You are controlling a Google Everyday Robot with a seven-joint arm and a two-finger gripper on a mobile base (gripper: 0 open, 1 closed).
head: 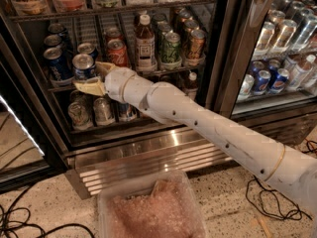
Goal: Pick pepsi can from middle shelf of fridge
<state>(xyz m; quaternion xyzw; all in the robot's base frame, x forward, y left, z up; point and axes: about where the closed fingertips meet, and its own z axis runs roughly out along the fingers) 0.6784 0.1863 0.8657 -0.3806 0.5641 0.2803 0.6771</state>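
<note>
The fridge (233,48) stands open. On the left of its middle shelf (62,87), the pepsi can (83,67), blue with a silver top, sits between the tan fingers (90,88) of my gripper (89,76). The gripper has reached in from the right on the long white arm and is shut on the can, which is at the front rail. Darker blue cans (53,63) stand just to its left. A red Coca-Cola can (118,52) stands just behind my wrist.
A brown bottle (145,41), green cans (171,46) and an amber can (195,43) fill the right of the shelf. Silver cans (103,110) stand on the shelf below. A clear plastic bin (148,207) sits on the floor in front, with cables (270,207) at both sides.
</note>
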